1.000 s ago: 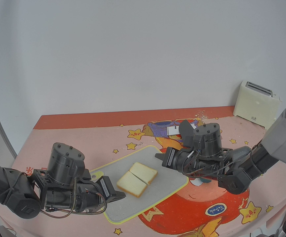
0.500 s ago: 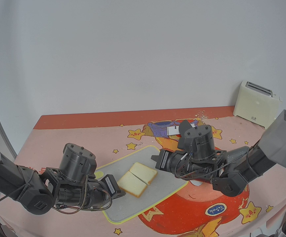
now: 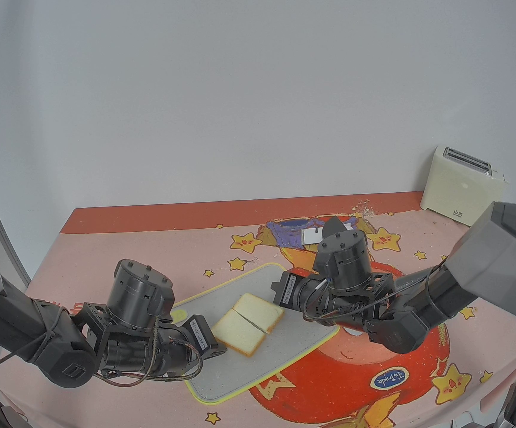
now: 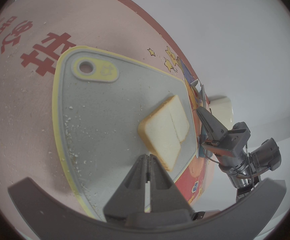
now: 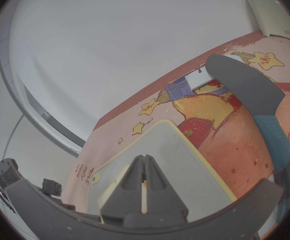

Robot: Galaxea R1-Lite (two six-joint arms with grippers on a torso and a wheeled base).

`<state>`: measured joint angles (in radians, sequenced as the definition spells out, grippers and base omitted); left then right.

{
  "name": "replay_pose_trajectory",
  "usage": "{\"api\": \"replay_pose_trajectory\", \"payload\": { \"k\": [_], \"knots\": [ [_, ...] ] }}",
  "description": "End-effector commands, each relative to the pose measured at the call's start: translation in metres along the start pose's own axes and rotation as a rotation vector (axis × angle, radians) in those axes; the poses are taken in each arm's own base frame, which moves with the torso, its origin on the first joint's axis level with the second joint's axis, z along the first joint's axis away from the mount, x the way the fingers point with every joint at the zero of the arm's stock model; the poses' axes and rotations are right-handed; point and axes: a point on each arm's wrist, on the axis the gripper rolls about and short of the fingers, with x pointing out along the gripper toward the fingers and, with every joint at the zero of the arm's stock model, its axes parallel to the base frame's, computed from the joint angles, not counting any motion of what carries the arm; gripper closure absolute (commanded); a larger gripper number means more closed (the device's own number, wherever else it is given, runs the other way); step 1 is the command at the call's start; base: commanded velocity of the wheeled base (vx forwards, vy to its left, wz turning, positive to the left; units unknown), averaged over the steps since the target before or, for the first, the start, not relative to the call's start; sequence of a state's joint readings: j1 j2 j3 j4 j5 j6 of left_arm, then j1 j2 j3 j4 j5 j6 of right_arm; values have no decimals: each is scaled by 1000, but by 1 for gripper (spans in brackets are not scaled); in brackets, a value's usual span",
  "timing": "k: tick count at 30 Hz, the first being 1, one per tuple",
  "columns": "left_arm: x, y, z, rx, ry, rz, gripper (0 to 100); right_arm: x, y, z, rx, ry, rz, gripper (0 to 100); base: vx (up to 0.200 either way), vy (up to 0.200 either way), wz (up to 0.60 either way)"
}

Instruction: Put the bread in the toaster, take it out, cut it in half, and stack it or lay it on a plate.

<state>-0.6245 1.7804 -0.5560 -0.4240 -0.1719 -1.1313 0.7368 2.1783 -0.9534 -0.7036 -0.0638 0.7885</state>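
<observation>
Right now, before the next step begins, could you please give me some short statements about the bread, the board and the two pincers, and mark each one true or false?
1. The pale square bread slice is cut into two halves. True.
2. It lies on a plate. False: it lies on the grey cutting board with yellow rim.
3. The left pincer and the right pincer are both shut. True.
4. The right pincer holds the knife. False: the knife with dark grey blade and blue handle lies on the table; that pincer holds nothing.
5. The cream toaster stands on the board. False: it stands at the table's far right corner.
</observation>
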Motion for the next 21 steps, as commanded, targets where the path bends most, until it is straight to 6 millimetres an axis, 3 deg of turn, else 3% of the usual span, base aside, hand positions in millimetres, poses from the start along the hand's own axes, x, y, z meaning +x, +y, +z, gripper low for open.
{"api": "replay_pose_trajectory", "payload": {
  "k": [1, 21],
  "knots": [
    [0, 2, 0, -2, 3, 9, 100, 4, -3, -5, 1, 14, -12, 100, 0, 0, 0],
    [3, 0, 1, 2, 1, 3, 100, 0, 5, -24, 15, 80, 12, 100, 0, 0, 0]
  ]
}}
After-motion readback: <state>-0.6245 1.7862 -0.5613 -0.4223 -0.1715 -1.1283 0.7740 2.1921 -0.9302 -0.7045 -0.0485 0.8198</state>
